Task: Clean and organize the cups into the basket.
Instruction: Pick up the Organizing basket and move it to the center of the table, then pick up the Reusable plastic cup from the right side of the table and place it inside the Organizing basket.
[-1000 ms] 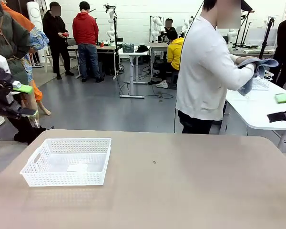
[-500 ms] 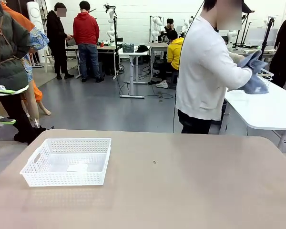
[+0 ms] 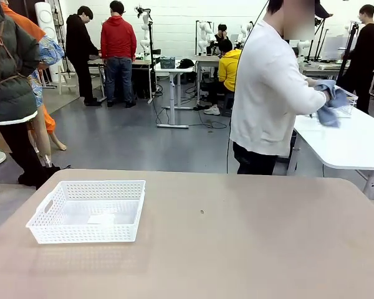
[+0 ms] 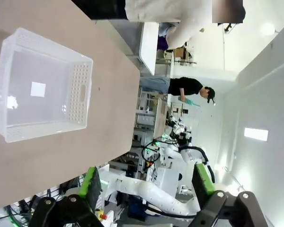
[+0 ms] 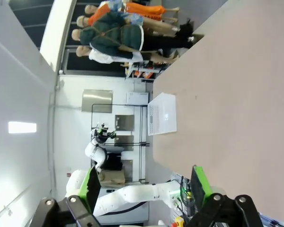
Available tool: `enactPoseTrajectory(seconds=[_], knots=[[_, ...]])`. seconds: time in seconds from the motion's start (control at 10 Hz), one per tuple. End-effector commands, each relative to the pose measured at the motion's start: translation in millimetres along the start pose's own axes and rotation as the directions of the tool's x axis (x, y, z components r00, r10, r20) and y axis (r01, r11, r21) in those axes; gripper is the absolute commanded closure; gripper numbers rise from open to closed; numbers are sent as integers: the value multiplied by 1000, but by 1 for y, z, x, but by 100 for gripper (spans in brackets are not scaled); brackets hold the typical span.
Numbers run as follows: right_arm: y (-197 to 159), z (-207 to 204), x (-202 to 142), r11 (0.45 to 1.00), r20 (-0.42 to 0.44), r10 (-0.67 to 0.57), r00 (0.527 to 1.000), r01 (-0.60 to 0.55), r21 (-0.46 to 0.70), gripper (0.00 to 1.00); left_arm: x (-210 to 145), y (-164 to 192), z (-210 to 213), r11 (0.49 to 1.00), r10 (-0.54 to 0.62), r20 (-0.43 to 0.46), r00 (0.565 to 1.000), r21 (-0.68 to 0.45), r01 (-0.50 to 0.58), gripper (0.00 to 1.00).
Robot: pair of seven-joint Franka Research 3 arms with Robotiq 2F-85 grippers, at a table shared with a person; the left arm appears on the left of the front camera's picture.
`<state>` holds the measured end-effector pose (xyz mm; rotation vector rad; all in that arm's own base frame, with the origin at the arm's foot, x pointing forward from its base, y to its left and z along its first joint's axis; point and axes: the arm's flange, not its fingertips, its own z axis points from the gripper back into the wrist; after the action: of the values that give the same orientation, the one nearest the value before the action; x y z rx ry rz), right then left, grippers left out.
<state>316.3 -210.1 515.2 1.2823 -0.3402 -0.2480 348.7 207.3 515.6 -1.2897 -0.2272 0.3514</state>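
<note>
The left gripper stands wide open and empty at the bottom of its wrist view; the right gripper likewise. The basket sits at the front view's lower left on the tan table, nothing in it. At upper right the person rubs something with a blue cloth. By my judgement the task has barely begun: every cup has yet to go in.

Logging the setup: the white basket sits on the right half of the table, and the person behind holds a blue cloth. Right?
Not quite. The front view shows the white basket on the left half of the table, not the right. The person behind does hold a blue cloth.
</note>
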Motion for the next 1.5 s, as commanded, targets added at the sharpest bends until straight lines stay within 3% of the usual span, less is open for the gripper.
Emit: enactPoseTrajectory(seconds=[0.0, 0.1, 0.2, 1.4], knots=[[2, 6, -12, 999, 48, -22, 999, 23, -31, 0, -9, -1, 3, 999, 4, 58, 998, 48, -6, 0], [6, 8, -15, 999, 58, -21, 998, 23, -39, 0, -13, -7, 3, 998, -14, 87, 996, 66, 8, 0], [1, 10, -5, 1000, 23, 1, 1000, 0, -13, 0, -2, 0, 7, 1000, -3, 28, 1000, 8, 3, 0], [1, 10, -5, 1000, 23, 1, 1000, 0, -13, 0, -2, 0, 7, 1000, -3, 28, 1000, 8, 3, 0]])
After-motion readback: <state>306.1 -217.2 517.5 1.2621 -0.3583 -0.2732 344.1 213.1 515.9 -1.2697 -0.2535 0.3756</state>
